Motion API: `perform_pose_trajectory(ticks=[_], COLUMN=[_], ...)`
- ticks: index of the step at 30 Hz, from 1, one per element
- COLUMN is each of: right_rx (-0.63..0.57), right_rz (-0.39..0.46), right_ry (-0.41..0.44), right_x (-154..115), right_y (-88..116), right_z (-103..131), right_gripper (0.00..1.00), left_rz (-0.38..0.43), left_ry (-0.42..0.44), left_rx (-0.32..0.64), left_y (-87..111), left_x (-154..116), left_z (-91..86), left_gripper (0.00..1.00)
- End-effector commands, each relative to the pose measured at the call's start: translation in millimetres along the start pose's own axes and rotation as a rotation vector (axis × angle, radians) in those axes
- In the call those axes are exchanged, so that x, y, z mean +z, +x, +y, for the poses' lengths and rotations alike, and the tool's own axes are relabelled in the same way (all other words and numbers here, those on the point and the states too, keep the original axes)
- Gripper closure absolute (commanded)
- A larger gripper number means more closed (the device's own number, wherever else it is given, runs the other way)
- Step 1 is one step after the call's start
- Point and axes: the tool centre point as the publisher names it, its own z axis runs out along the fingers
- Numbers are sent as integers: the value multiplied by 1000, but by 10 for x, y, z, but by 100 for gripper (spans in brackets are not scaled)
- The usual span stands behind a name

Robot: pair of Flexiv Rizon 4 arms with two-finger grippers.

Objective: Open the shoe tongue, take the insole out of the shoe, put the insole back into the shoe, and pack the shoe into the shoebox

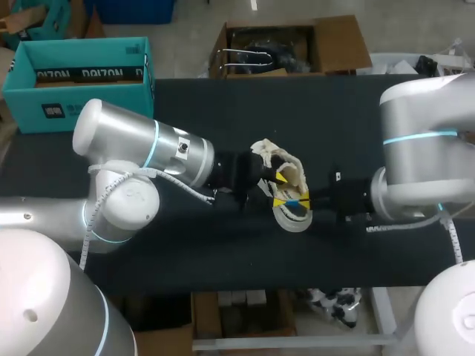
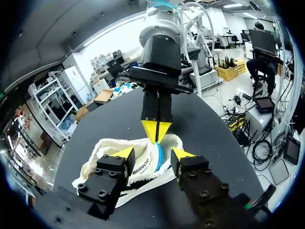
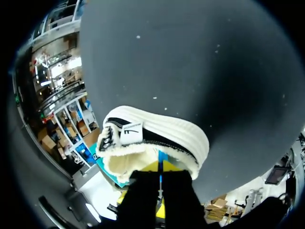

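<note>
A cream fleece-lined shoe (image 1: 286,167) stands on its sole in the middle of the black table (image 1: 223,111). In the left wrist view my left gripper (image 2: 154,153) stands open just over the shoe (image 2: 109,148), one yellow tip on either side of its mouth. From the opposite side my right gripper (image 2: 156,131) is shut on the thin blue edge of the insole (image 2: 159,160) at the shoe's opening. The right wrist view shows the same pinch: the right gripper (image 3: 161,167) holds the insole (image 3: 162,156) at the fleecy collar of the shoe (image 3: 162,129). The teal shoebox (image 1: 78,81) sits open at the far left.
Both arms meet at the table's middle, my left gripper (image 1: 279,189) and my right gripper (image 1: 300,202) almost touching over the shoe. Bare black table stretches towards the far side and along the front edge.
</note>
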Motion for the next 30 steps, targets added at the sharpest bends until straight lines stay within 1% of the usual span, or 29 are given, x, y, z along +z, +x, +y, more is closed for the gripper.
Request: perform_pose_trajectory(ticks=[1,5,6,7,9,11,12,14,15,16,17,19,20,21,23,24,25,30], right_rx=[19,52,60,67,75,77,74,65,53,49,40,17,15,0,-9,-25,-36,-69], right_rz=[-62,-98,-105,-113,-124,-129,-131,-131,-129,-129,-129,-128,-130,-132,-133,-133,-133,-153], right_ry=[-23,-38,-44,-47,-47,-46,-43,-43,-38,-38,-38,-36,-42,-28,-32,-17,-8,22], right_x=[31,74,82,86,84,54,33,-21,-63,-96,-127,-194,-219,-248,-283,-285,-282,-143], right_y=[-10,-86,-103,-118,-140,-159,-160,-156,-151,-145,-139,-128,-121,-112,-92,-75,-58,27], right_z=[19,81,98,112,133,121,105,60,24,-4,-30,-99,-130,-164,-233,-267,-297,-339], right_gripper=[100,100,100,100,100,100,96,80,69,65,64,64,64,65,73,89,100,100], left_rz=[24,40,60,55,76,69,77,57,48,42,31,18,9,-3,-24,-35,-41,-71], left_ry=[25,22,21,15,18,25,25,15,-5,-9,-17,-32,-33,-46,-50,-58,-60,-86], left_rx=[-56,-154,-188,-225,-279,-329,-341,-380,-391,-408,-429,-439,-464,-477,-523,-546,-560,-644], left_y=[-20,-27,-23,-27,-30,-23,-13,7,23,40,49,83,96,102,115,117,119,165], left_x=[-264,-353,-375,-399,-452,-518,-546,-609,-639,-664,-694,-740,-770,-797,-854,-884,-905,-1022], left_z=[-38,-82,-89,-95,-111,-126,-134,-149,-150,-151,-148,-136,-127,-112,-74,-53,-35,36], left_gripper=[0,0,0,0,0,0,0,0,0,0,0,0,0,0,0,0,0,0])
